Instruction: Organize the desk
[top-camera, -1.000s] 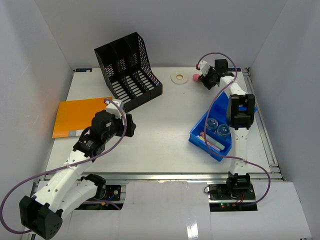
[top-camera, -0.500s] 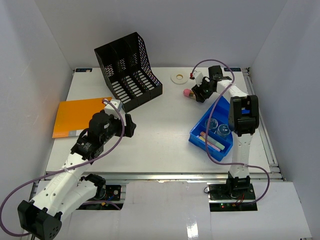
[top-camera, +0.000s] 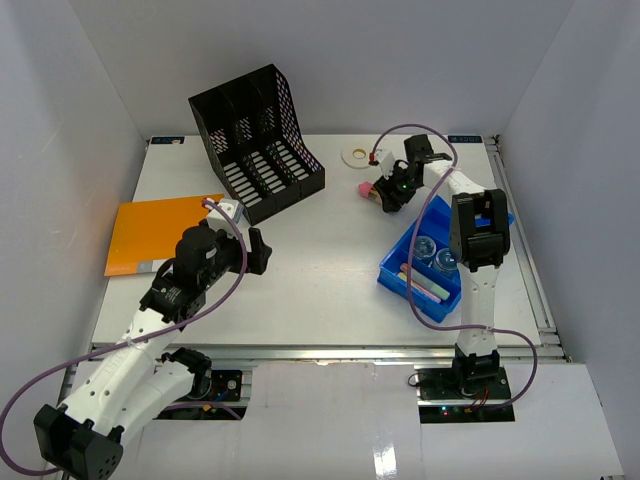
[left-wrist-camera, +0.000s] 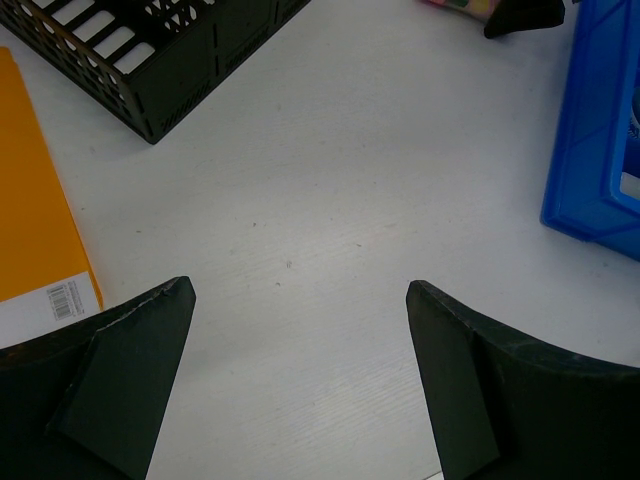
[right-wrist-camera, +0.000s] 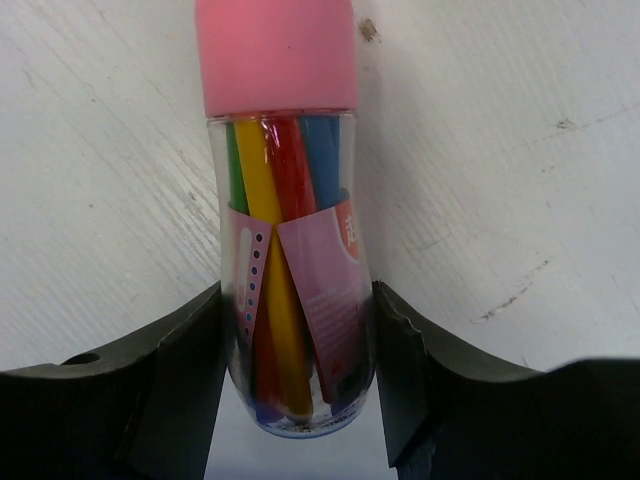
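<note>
The white bench (top-camera: 330, 250) fills the floor of the pale grey enclosure, with a metal rail running along its near edge where the two arms are bolted. Towards the back edge, about midway across, the right jaws pinch a clear tube (top-camera: 372, 191) from both sides; it has a pink cap and is packed with coloured pens, and it lies low over the bench, cap pointing away from the wrist. Whether it rests on the surface I cannot tell. Just behind it, near the back edge, lies a white tape ring (top-camera: 356, 155). A blue bin (top-camera: 425, 262) sits by the right edge, at an angle, holding pale chalk sticks and two small clear cups. At the back left stands a black mesh file holder (top-camera: 257, 140), and an orange folder (top-camera: 160, 232) lies flat along the left edge. The left jaws are spread wide and empty, hanging over bare bench beside the folder's right edge
</note>
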